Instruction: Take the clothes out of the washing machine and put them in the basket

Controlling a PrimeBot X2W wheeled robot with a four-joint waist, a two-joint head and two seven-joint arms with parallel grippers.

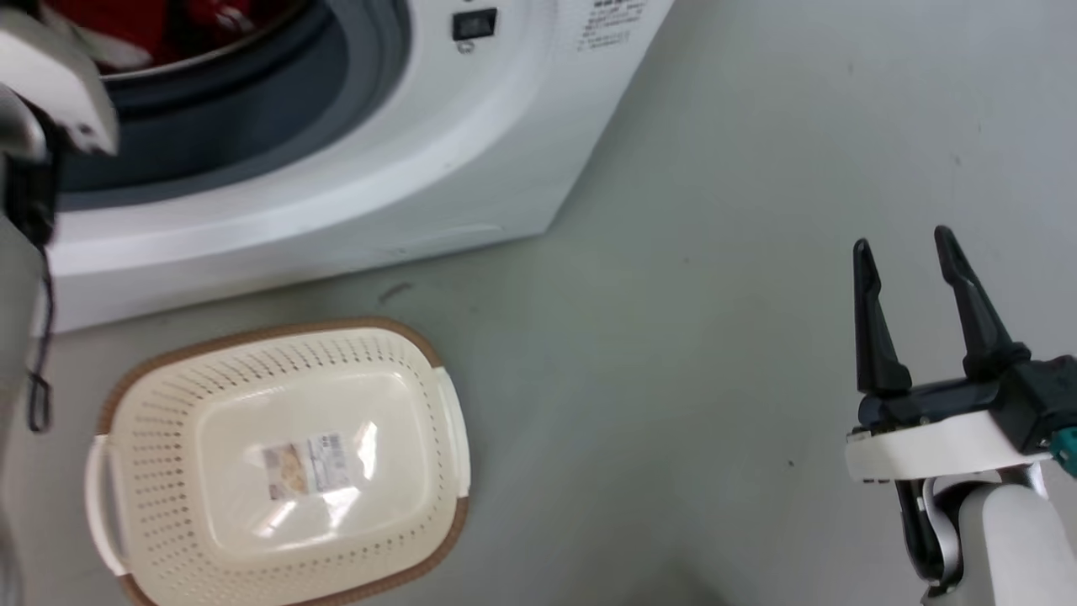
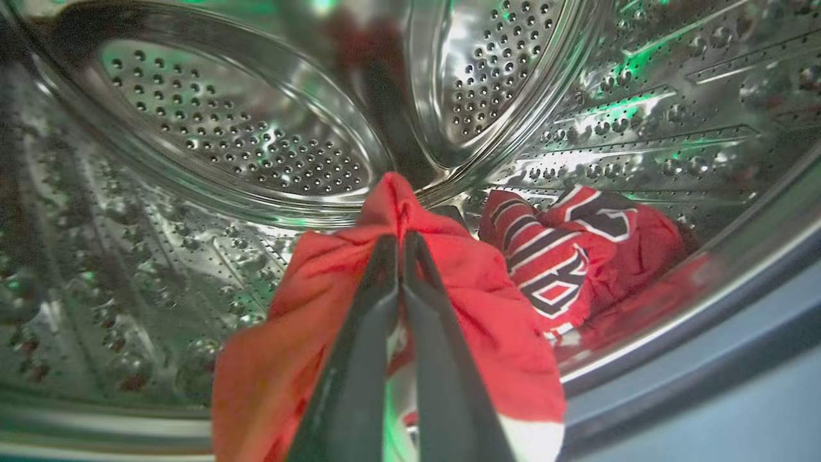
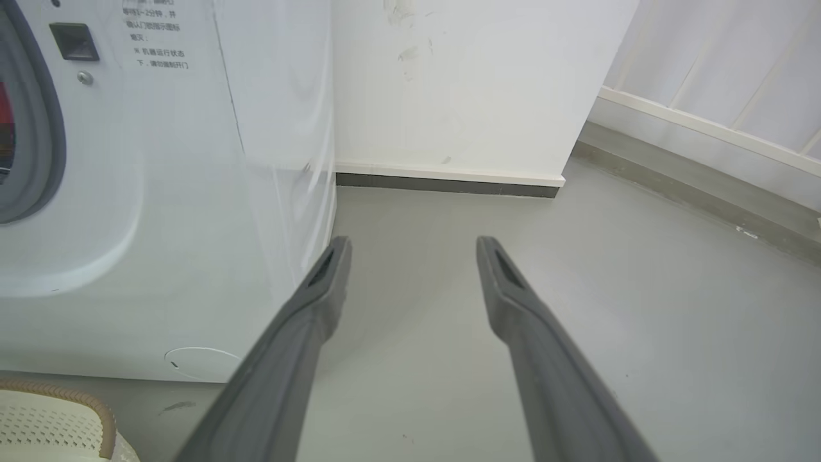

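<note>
Inside the steel drum of the washing machine [image 1: 437,160], my left gripper [image 2: 401,240] is shut on the plain red garment [image 2: 474,289], which bunches up around the fingers with a white patch low down. The red jersey [image 2: 564,256] with white trim and dark lettering lies to its right on the drum wall. In the head view a bit of red cloth [image 1: 126,25] shows through the porthole, and my pale left forearm reaches in at the far left. The cream basket [image 1: 160,379] stands empty on the floor before the machine. My right gripper [image 1: 904,244] hangs open over bare floor at the right.
The washing machine's side [image 3: 160,212] stands close on the left of my right gripper, with the basket rim [image 3: 96,404] at that view's lower left. A white wall and skirting [image 3: 449,176] close the back. Grey floor [image 1: 715,337] stretches to the right of the basket.
</note>
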